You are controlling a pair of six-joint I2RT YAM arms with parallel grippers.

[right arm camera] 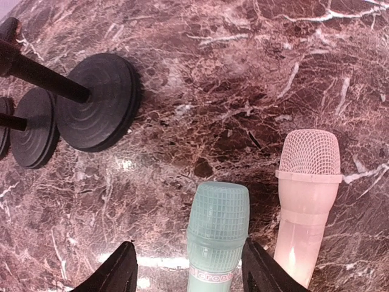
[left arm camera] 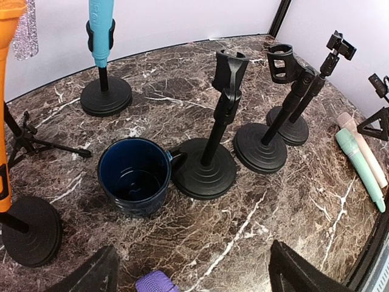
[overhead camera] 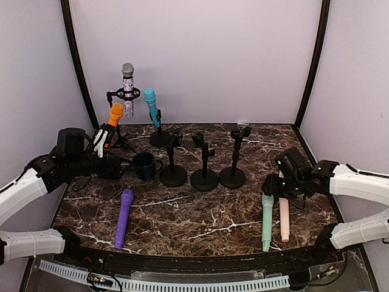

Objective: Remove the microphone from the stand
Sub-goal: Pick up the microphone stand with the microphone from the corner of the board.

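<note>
Three microphones stand in holders at the back left: an orange one (overhead camera: 115,114), a cyan one (overhead camera: 151,104) and a glittery silver one (overhead camera: 127,85) on a tripod. My left gripper (overhead camera: 114,168) hovers low beside the orange microphone's stand, open and empty (left arm camera: 188,277). A mint green microphone (right arm camera: 217,231) lies flat on the marble next to a pink one (right arm camera: 307,182). My right gripper (right arm camera: 191,274) is open around the green one (overhead camera: 267,220). Its right finger sits at the microphone's side and the left finger stands clear of it.
Three empty black stands (overhead camera: 173,175) (overhead camera: 204,179) (overhead camera: 232,176) line the middle of the table. A navy mug (left arm camera: 134,176) sits just left of them. A purple microphone (overhead camera: 124,216) lies at the front left, its head near my left fingers (left arm camera: 157,283).
</note>
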